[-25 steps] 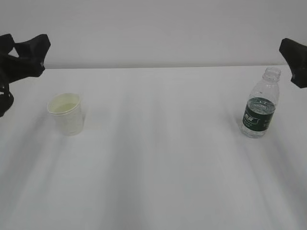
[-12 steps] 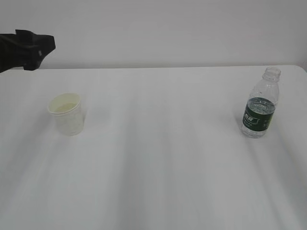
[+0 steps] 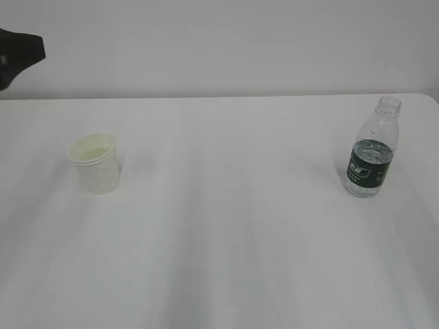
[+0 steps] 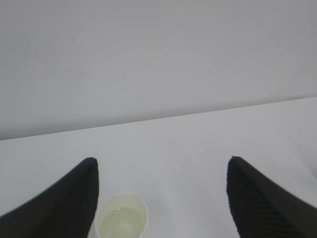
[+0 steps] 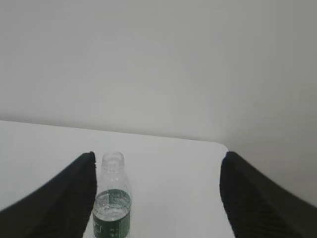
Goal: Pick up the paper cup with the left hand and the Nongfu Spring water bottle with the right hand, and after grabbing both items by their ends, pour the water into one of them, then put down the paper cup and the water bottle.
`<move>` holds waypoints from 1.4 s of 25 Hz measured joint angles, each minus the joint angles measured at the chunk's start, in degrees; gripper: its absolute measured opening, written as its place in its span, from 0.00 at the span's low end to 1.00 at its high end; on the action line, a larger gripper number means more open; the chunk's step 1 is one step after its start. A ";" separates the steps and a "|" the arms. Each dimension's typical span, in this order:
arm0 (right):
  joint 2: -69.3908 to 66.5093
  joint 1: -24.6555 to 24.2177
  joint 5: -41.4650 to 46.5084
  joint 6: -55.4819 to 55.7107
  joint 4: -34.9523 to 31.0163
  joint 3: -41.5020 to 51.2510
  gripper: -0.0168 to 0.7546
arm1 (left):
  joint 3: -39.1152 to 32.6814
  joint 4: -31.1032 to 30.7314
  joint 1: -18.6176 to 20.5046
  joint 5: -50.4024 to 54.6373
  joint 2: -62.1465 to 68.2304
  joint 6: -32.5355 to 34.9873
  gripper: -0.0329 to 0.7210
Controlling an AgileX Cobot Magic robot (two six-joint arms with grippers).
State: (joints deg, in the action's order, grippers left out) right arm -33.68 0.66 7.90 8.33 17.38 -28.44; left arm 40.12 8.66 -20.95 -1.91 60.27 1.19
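Presently both of my claws hang clear of the counter (image 3: 226, 226) with nothing in them, each spread wide.

Paper cup (image 4: 121, 217): it stands upright just below and ahead of my left claw (image 4: 161, 198), close inside the left finger (image 4: 69, 203). I judge it light, thin-walled and easily crushed; liquid shows in its bottom, so a tilt would spill it. A gentle hold across the lower wall looks safest.

Nongfu Spring water bottle (image 5: 112, 203): upright, uncapped, ahead of my right claw (image 5: 158, 198) and hard by its left finger (image 5: 64, 198). It looks part full, so moderately light; the clear ribbed plastic should flex and may slip. I would grip at the label band or below.

Pose: in the exterior view the left arm (image 3: 20, 55) shows only at the left edge, well apart from the cup; the right arm is out of that view.
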 joint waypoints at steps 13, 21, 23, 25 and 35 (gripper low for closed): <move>13.40 0.00 24.49 0.32 -5.61 -4.03 0.79 | 0.00 0.13 0.00 16.36 -16.88 0.00 0.81; 13.60 0.00 34.28 0.22 -9.99 -7.08 0.79 | 0.00 0.18 0.00 23.42 -23.71 0.00 0.75; 13.60 0.00 36.44 -0.12 -12.20 -7.38 0.79 | 0.00 0.06 0.00 25.92 -25.18 0.00 0.74; 13.60 0.00 38.13 -1.37 -14.57 -8.03 0.79 | 0.00 -1.15 0.00 28.44 -26.91 0.00 0.74; 13.60 0.00 47.70 -4.67 -20.17 -15.14 0.79 | 0.00 -8.01 0.00 40.07 -36.95 0.09 0.74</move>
State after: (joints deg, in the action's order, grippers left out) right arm -20.08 0.66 55.60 3.66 -2.79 -43.58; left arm 40.12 0.64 -20.95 38.16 23.32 1.28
